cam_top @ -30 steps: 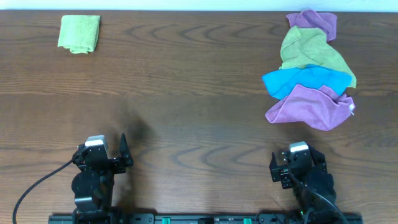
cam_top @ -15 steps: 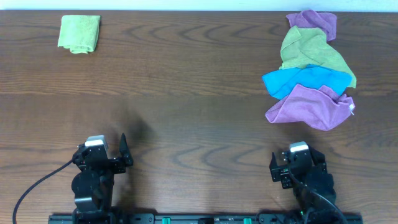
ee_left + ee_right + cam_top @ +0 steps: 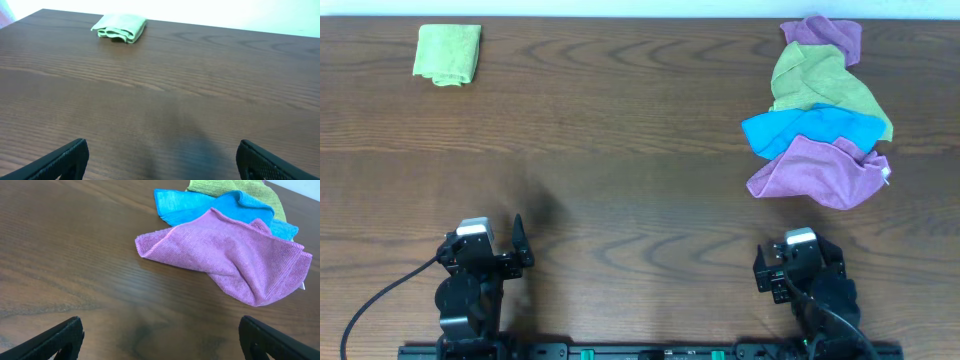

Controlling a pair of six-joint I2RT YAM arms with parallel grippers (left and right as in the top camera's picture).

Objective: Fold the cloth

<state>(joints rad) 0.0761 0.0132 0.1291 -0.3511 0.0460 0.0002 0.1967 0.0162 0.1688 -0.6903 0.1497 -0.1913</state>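
The cloth is bright lime green and lies folded into a small flat packet at the table's far left corner. In the left wrist view the cloth lies far ahead, its layered edge facing me. My left gripper rests at the near left edge, far from it, open with only bare wood between its fingers. My right gripper sits at the near right edge, also open and empty.
A heap of other cloths lies at the far right: a purple one nearest, a blue one, a duller yellow-green one and another purple one. The near purple cloth lies just ahead of the right gripper.
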